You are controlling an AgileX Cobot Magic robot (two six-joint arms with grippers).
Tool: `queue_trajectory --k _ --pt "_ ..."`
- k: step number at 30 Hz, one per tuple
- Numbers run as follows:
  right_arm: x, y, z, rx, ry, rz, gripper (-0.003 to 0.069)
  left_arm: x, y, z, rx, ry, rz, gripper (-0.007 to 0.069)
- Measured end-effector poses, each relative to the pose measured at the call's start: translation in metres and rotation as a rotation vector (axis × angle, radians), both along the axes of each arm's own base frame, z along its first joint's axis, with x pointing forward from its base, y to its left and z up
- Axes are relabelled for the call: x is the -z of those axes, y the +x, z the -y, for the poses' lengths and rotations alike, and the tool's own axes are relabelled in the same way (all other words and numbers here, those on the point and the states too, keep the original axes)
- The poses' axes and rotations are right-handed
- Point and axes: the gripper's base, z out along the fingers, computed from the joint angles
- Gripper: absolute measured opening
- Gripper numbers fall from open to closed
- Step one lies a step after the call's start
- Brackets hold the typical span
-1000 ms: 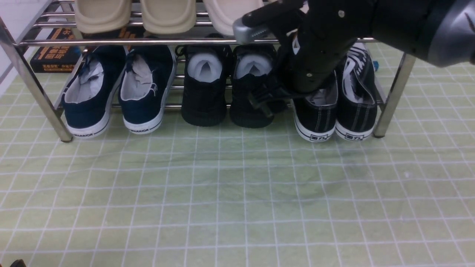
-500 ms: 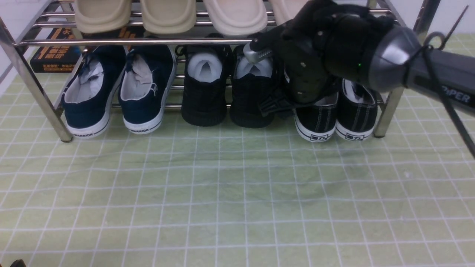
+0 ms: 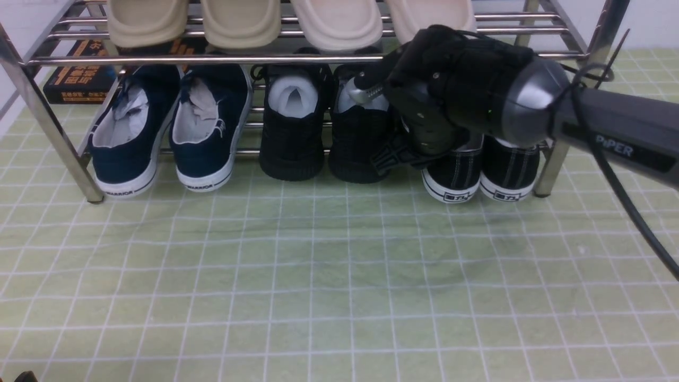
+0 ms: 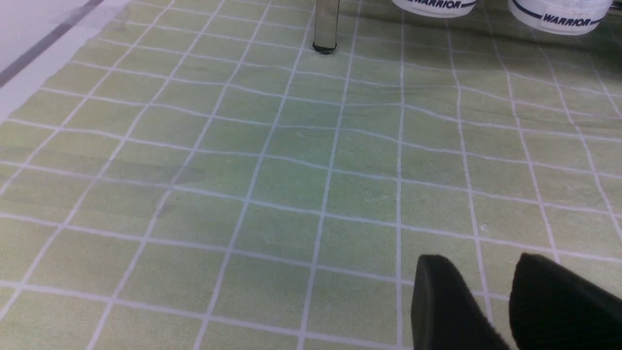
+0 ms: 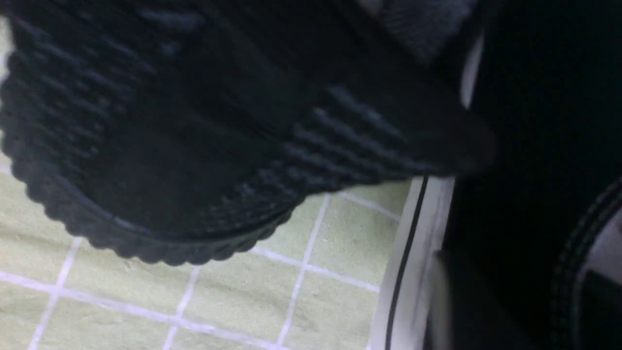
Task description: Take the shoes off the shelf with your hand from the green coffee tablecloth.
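The shoes, a black canvas pair with white striped soles, stand at the right end of the shelf's (image 3: pixel 212 59) lower tier; their heels (image 3: pixel 455 180) (image 3: pixel 506 178) show below my right arm. My right gripper (image 3: pixel 437 151) reaches down into the left shoe, its fingers hidden behind the wrist. In the right wrist view the right gripper (image 5: pixel 525 291) has its fingers on either side of that shoe's side wall, above the white sole (image 5: pixel 413 253), closing on it. My left gripper (image 4: pixel 481 260) hangs open over the green coffee tablecloth (image 3: pixel 339 276), holding nothing.
A navy pair (image 3: pixel 159 127) and an all-black mesh pair (image 3: pixel 318 132) share the lower tier; the mesh heel (image 5: pixel 194 146) sits close beside my right gripper. Beige slippers (image 3: pixel 238 21) lie on the upper tier. A chrome leg (image 3: pixel 551 164) stands right of the shoes.
My right arm has dropped and swung lower over the black canvas pair, and its jaws are closing in on the left shoe's wall. The shoes have not visibly moved.
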Motion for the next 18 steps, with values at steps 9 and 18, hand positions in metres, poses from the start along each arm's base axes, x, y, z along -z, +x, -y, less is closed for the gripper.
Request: queue_trajectory --k 9,18 --pt "-0.018 -0.011 0.007 0.021 0.007 -0.035 0.0001 0.0 0.0 0.0 0.0 0.0 0.0 0.0242" --pt "-0.072 -0.037 0.022 0.03 0.075 -0.023 0.0001 0.0 0.0 0.0 0.0 0.0 0.0 0.0242"
